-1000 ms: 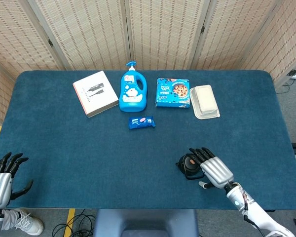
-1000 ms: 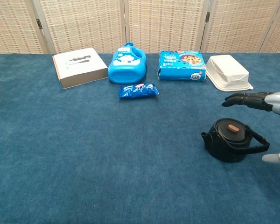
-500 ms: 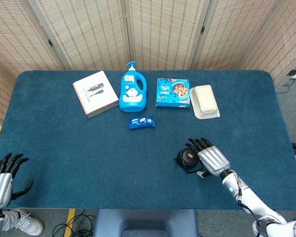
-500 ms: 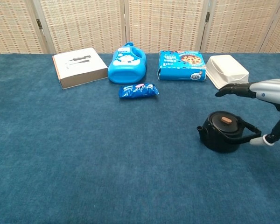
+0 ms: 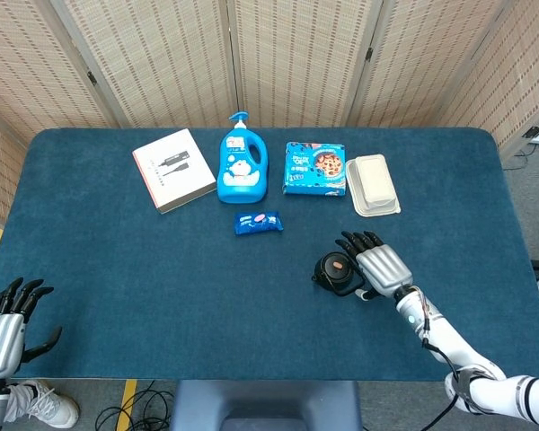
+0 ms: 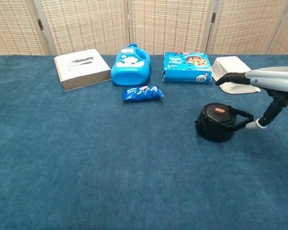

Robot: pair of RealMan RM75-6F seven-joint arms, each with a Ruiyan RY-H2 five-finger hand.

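1. Chest view shows the right hand [image 6: 271,81] beside the kettle [image 6: 217,122], fingers stretched out level past its far side and the thumb down at the tip of the handle. The hand touches the kettle from behind but does not wrap it, so it holds nothing.
2. Head view puts the same hand [image 5: 378,266] just right of the kettle [image 5: 333,270], which sits upright on the table [image 5: 117,269], right of centre, spout away from the hand.
3. A blue snack pack [image 5: 258,222] lies apart from the kettle, toward the far side.
4. Along the far edge a row sits out of the hand's way: white box [image 5: 172,170], blue bottle [image 5: 242,162] lying on its back, cookie box [image 5: 315,169], white tray [image 5: 372,184].
5. The left hand [image 5: 4,325] hangs off the near left corner, fingers spread, holding nothing, well apart from everything.
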